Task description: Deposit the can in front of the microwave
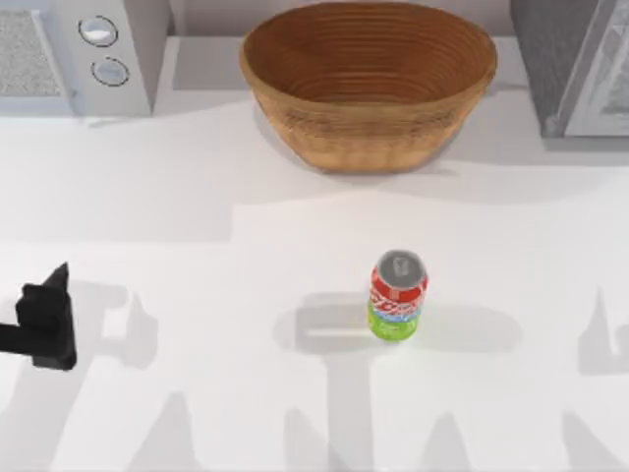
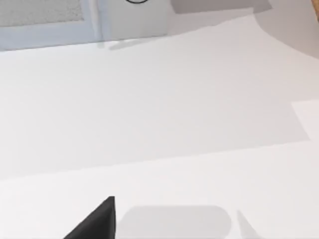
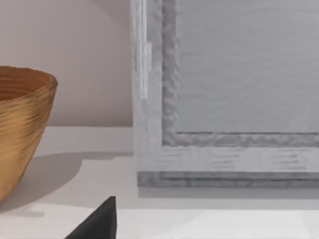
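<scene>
The can stands upright on the white table, a little right of the middle, with a silver top, red band and lime-green base. The microwave sits at the back left corner, its two round knobs facing the table; its lower front edge also appears in the left wrist view. My left gripper hangs low at the table's left edge, far from the can and well in front of the microwave. A black tip of my right gripper points toward the back right corner.
A large woven basket stands at the back centre, between the microwave and a darker grey box with a white-framed panel. The right wrist view shows the basket's side and the box's panel close ahead.
</scene>
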Tool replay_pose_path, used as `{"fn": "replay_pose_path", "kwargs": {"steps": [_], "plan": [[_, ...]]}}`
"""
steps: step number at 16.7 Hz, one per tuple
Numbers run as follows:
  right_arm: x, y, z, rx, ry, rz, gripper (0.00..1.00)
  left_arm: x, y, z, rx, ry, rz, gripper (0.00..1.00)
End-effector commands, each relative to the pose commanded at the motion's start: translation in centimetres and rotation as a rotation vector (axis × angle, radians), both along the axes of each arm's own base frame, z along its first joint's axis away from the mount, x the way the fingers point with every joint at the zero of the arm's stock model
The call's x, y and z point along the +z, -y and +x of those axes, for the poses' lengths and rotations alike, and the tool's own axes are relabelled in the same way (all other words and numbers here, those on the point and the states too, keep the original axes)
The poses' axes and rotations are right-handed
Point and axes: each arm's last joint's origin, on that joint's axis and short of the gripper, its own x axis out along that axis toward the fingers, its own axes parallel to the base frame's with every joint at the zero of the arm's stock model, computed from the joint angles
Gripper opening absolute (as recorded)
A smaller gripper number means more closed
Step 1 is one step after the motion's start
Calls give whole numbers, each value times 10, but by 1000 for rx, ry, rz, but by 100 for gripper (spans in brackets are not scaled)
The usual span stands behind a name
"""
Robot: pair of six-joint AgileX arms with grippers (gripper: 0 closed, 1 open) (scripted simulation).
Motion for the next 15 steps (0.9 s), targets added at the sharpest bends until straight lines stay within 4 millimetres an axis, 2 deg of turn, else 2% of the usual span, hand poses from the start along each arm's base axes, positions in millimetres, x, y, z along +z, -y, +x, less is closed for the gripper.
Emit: {"fn": "replay_pose_path", "kwargs": {"steps": [4,7,11,15], "plan": [[0,0,0,0,0,0,100,34,26,36,-116,-280,65,100],[0,0,0,0,0,0,100,55,58,73,-207,-482,134,100],[0,0,0,0,0,0,100,66,119,126,-320,-712,244,100],[0,0,0,0,0,0,100,59,191,165,-415,-875,355,100]]}}
